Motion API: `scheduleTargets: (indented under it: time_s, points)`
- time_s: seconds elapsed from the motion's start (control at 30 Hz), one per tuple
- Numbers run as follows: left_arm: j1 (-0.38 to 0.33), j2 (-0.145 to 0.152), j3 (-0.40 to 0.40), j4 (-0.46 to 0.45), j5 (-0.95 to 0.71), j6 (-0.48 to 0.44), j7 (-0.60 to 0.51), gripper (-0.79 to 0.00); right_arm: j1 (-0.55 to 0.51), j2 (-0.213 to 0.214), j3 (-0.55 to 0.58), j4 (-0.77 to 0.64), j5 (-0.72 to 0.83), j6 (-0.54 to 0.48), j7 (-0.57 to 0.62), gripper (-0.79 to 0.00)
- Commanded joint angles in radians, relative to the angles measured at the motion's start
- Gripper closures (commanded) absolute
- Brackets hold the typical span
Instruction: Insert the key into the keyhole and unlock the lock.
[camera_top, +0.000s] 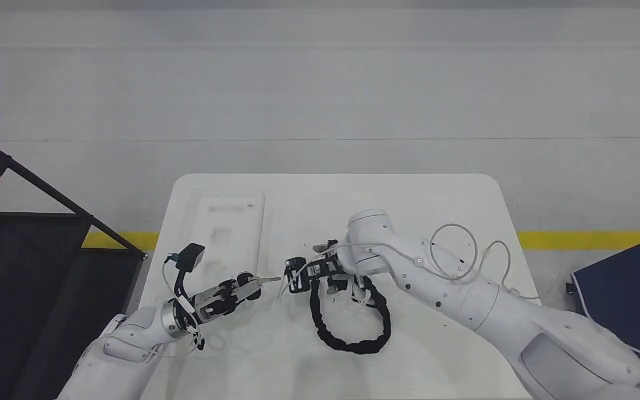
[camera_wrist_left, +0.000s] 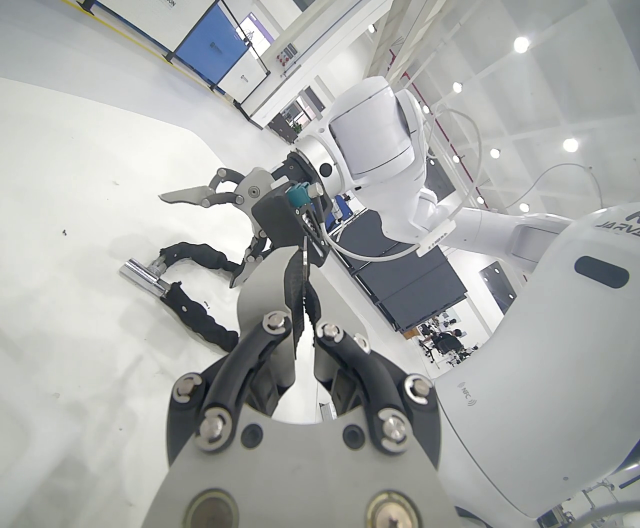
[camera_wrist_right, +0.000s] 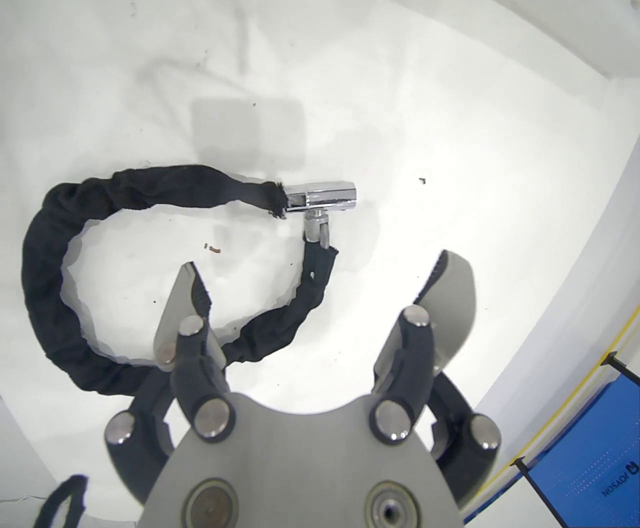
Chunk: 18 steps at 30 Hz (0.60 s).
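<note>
A black fabric-covered chain lock (camera_wrist_right: 60, 280) lies in a loop on the white table (camera_top: 450, 210). Its chrome lock cylinder (camera_wrist_right: 325, 196) joins the two ends and points sideways. My right gripper (camera_wrist_right: 316, 261) hangs open just above the table, close to the cylinder, with nothing between its fingers. In the top view my left gripper (camera_top: 253, 286) sits a little left of the right gripper (camera_top: 300, 274), shut on a thin silver key (camera_top: 270, 280) whose blade points toward the lock. The left wrist view shows the left gripper (camera_wrist_left: 302, 262) shut, with the open right gripper (camera_wrist_left: 200, 239) and the cylinder (camera_wrist_left: 142, 275) beyond.
A flat white board (camera_top: 230, 215) lies on the table's far left part. The chain loop (camera_top: 350, 325) spreads under the right arm toward the front edge. Bare tabletop extends to the right and back.
</note>
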Motion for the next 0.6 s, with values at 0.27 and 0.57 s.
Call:
scheduleTargets:
  time_s: [0.27, 0.57]
  points:
    - [0.000, 0.000, 0.000, 0.000, 0.000, 0.000, 0.000, 0.000, 0.045, 0.011, -0.078, 0.010, 0.015, 0.072, 0.072, -0.391]
    - [0.000, 0.000, 0.000, 0.000, 0.000, 0.000, 0.000, 0.000, 0.035, 0.005, -0.079, 0.047, 0.014, 0.064, 0.056, -0.369]
